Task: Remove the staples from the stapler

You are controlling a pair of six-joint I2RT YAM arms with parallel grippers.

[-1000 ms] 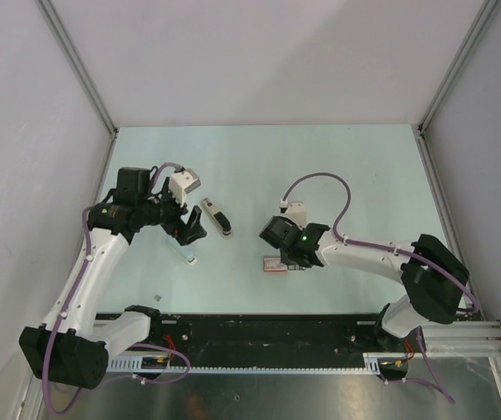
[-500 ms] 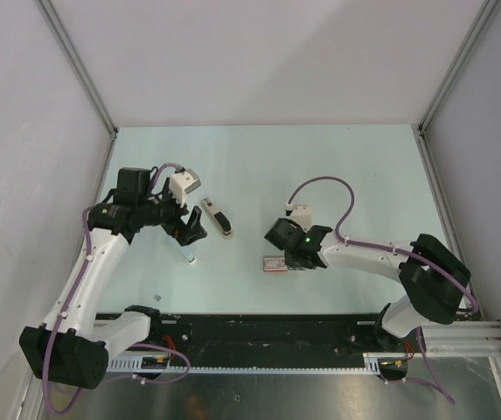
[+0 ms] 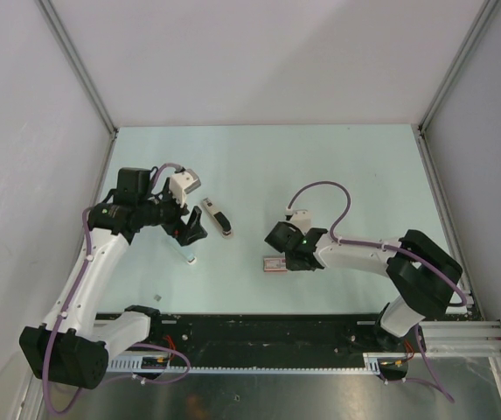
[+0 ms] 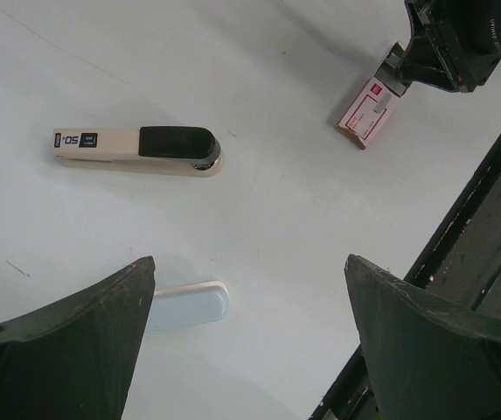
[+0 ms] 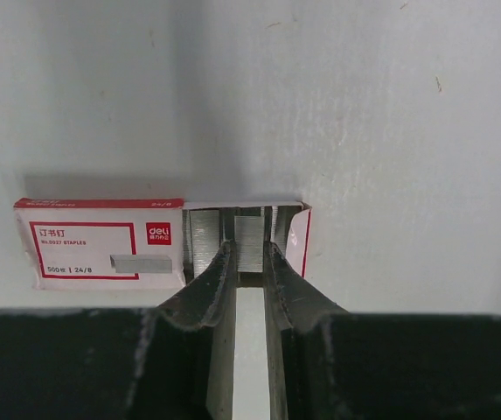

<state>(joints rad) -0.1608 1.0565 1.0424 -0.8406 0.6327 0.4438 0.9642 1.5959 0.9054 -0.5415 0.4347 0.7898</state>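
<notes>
The stapler (image 4: 187, 306), a small pale-blue oblong, lies flat on the table just inside my left finger; in the top view it is a tiny pale shape (image 3: 191, 259). My left gripper (image 4: 248, 262) hangs open and empty above it (image 3: 193, 229). My right gripper (image 5: 248, 247) is low at the open end of a red and white staple box (image 5: 101, 249). Its fingers are shut on a silvery strip of staples (image 5: 249, 229) that lies in the box opening. The same gripper (image 3: 287, 261) sits at the box (image 3: 273, 263) in the top view.
A longer beige and black stapler (image 4: 136, 150) lies on the table beyond my left gripper, also seen from the top (image 3: 217, 219). More staple strips (image 5: 203, 236) fill the box. The black base rail (image 3: 267, 337) runs along the near edge.
My right wrist has shifted slightly and settled lower at the staple box. The left arm and both staplers have not moved.
</notes>
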